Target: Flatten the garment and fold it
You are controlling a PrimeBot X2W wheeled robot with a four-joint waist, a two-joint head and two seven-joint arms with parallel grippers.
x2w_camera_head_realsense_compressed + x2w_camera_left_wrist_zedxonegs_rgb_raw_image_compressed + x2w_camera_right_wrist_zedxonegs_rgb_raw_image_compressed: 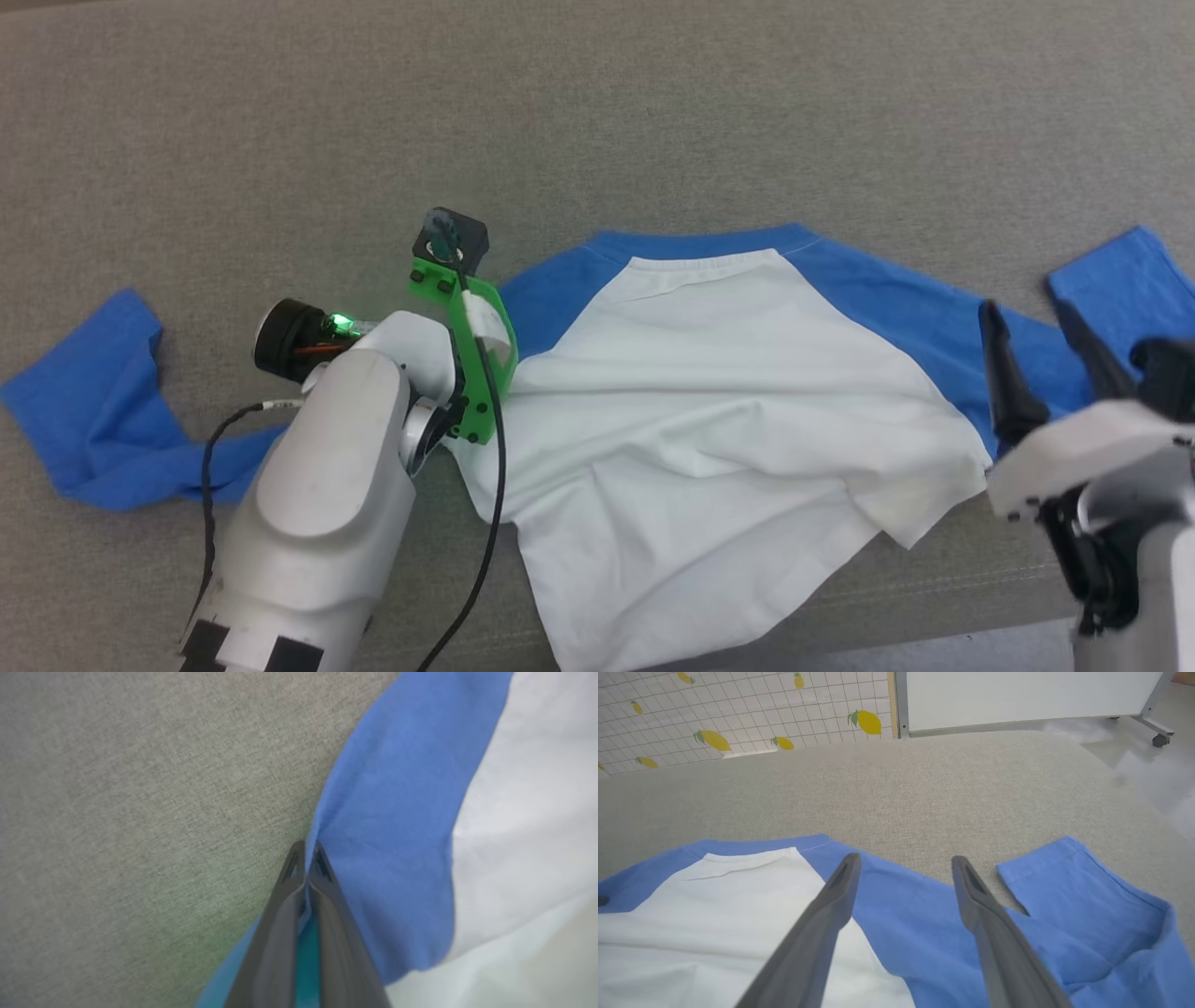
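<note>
Left gripper [306, 851] clenched on blue sleeve edge of shirt [709, 392]; shirt lies rumpled on grey surface [597, 112], sleeves spread sideways; right gripper [906, 861] jaws apart, empty, over other sleeve

The garment [709, 392] is soft, matt, creased cloth; the table [653, 112] under it is coarse grey woven fabric.
</note>
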